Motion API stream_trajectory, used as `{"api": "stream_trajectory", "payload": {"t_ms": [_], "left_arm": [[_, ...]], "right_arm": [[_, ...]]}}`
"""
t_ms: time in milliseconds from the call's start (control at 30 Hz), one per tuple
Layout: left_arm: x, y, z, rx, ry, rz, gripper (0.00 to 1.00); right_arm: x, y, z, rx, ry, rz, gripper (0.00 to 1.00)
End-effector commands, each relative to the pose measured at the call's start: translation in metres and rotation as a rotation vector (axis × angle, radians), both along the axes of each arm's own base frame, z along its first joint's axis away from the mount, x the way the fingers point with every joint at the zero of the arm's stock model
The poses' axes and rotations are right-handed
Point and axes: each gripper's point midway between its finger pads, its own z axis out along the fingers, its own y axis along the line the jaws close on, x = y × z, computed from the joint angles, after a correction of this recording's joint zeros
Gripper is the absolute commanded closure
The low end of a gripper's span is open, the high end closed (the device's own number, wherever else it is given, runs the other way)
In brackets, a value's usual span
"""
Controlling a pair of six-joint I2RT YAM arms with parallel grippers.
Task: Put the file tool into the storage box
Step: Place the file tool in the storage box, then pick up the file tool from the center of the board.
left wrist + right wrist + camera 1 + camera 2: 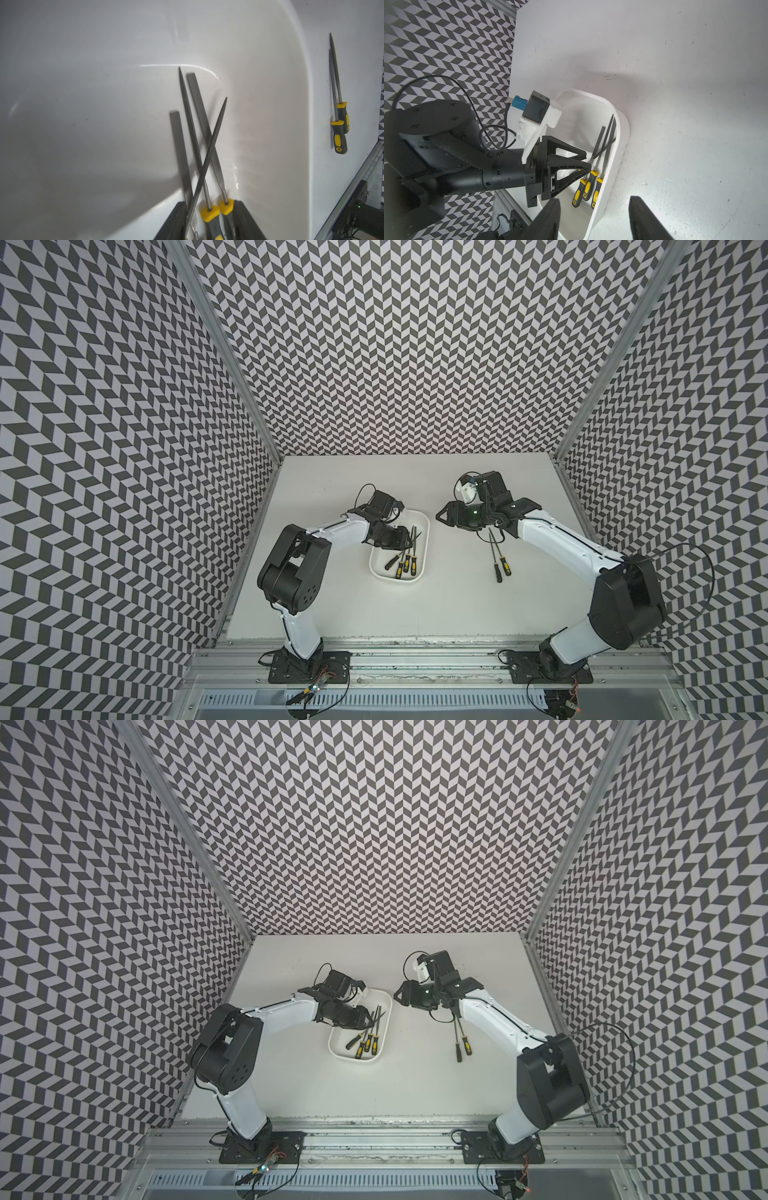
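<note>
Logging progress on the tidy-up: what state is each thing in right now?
storage box: upright on the table, four files inside
top file: lying crossed over the others
two files: lying on the table, outside the box
left gripper: open, over the box
right gripper: open, empty
</note>
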Motion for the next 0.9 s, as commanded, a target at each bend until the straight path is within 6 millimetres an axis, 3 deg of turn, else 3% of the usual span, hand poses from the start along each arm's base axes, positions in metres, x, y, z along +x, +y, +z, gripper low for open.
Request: {"api": "stream_trajectory", "payload": {"t_ms": [0, 133, 233, 367, 533, 667, 867], "left_arm": [[0.004, -0.009, 0.026, -0.044, -0.029, -0.013, 0.6], [0.01, -0.012, 0.048, -0.063, -0.062, -0.008, 0.61], [0.015, -0.012, 0.062, -0.06, -0.093, -0.003, 0.62], [0.023, -0.009, 0.089, -0.094, -0.189, 0.02, 0.59], [0.038, 0.001, 0.116, -0.147, -0.271, 0.08, 0.56], [0.041, 0.007, 0.117, -0.142, -0.27, 0.087, 0.56], [0.04, 0.005, 0.112, -0.145, -0.257, 0.084, 0.56]], "right_arm": [[0.003, -0.011, 0.011, -0.009, -0.044, -0.023, 0.43], [0.005, -0.02, 0.009, -0.02, -0.037, -0.039, 0.43], [0.009, -0.042, -0.003, -0.075, -0.006, -0.115, 0.43], [0.006, -0.089, -0.051, -0.262, 0.095, -0.251, 0.44], [-0.014, -0.129, -0.096, -0.502, 0.185, -0.306, 0.45], [-0.03, -0.151, -0.111, -0.6, 0.204, -0.342, 0.46], [-0.048, -0.161, -0.112, -0.625, 0.222, -0.358, 0.48]]}}
